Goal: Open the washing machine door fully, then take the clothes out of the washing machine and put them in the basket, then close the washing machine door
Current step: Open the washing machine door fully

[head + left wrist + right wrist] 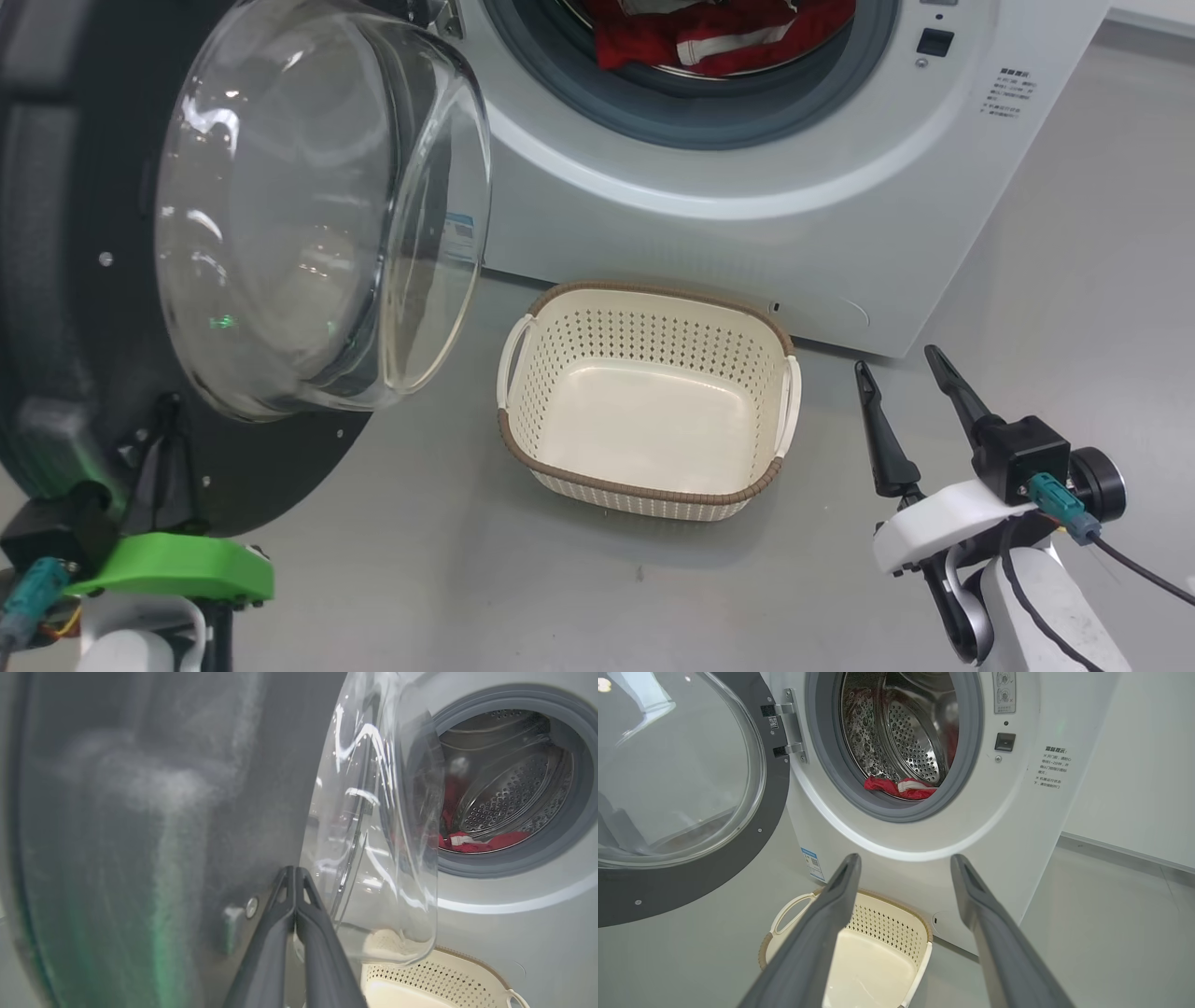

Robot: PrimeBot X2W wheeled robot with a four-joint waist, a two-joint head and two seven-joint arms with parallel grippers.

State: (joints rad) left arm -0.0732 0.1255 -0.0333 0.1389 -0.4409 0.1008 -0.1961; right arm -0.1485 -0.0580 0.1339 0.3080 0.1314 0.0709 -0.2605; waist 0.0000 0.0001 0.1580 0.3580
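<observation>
The white, smooth-fronted washing machine [747,233] stands open. Its door [56,280], a glossy black ring around bulging clear glass, is swung wide. The perforated cream basket [644,493] sits empty on the grey floor [420,579], just before the machine's base. Crumpled red clothes [728,37] lie in the steel drum. The left gripper [295,872] has its fingers pressed together at the door's ring. The right gripper [894,359] has its fingers spread and holds nothing.

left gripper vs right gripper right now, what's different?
Left gripper is shut, fingers pressed together; right gripper is open, fingers spread. Left gripper points at the black ring of the washing machine door; right gripper hangs over the floor right of the basket. Left gripper sits on a green mount, right gripper on a white mount. Shared: long dark fingers, both empty.
</observation>
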